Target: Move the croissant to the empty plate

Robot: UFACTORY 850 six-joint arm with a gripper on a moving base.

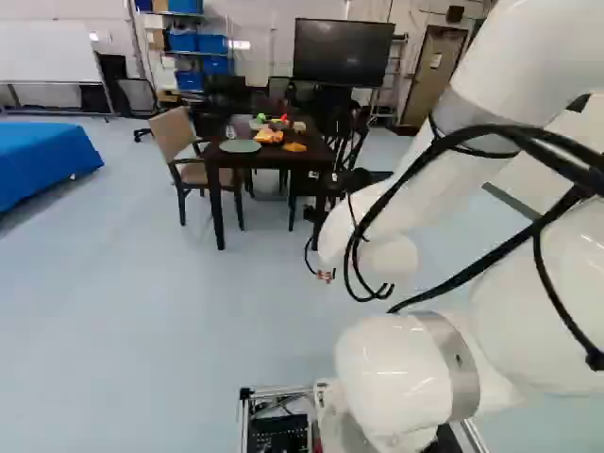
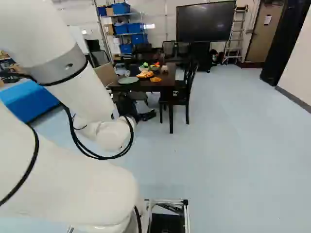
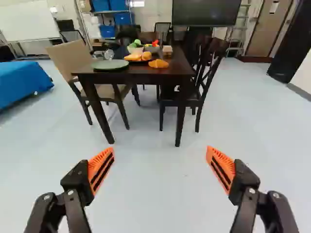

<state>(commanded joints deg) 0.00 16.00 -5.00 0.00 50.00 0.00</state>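
A: Where does the croissant lie from the claw?

B: The claw points ahead over open floor, well apart from the dark tabletop. A small golden-orange piece, most likely the croissant, rests near that tabletop's closest edge, almost straight ahead of the gap between the two fingers.

A: Is it certainly the croissant?

B: It is too small to be sure. Other golden food sits just beside it, a little farther back and to the left.

A: And the claw itself?

B: Released. Its orange-padded fingers stand wide apart, one on each side, with nothing gripped.

A: Where is the empty plate?

B: The green plate lies on the same tabletop, near the same edge, to the left of the croissant, with the golden food partly between and behind them.

A: What does the coming move turn on?

B: Distance straight ahead. The arm probably cannot reach from here, so the base would likely need to drive forward first, keeping the croissant centred. Its long side seems to run left to right, the way the fingers are spread, so a grip across its narrow width may call for a turn of the wrist.
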